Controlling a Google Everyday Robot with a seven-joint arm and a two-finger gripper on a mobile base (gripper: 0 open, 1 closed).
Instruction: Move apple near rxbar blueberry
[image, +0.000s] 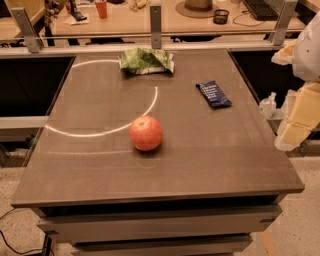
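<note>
The apple (146, 133) is round and red-orange with a paler patch. It rests on the dark tabletop (210, 160) near the middle, slightly toward the front. The rxbar blueberry (213, 94) lies flat in its navy-blue wrapper on the right rear part of the table, well apart from the apple. My gripper (274, 107) hangs with the pale arm (300, 115) at the right edge of the view. It is beyond the table's right side, level with the bar, and touches neither object.
A wrinkly green-and-white snack bag (146, 60) lies at the table's back centre. A white arc (125, 125) is marked on the tabletop. A rail with metal posts (156, 27) runs behind the table, with a cluttered desk (200, 15) beyond it.
</note>
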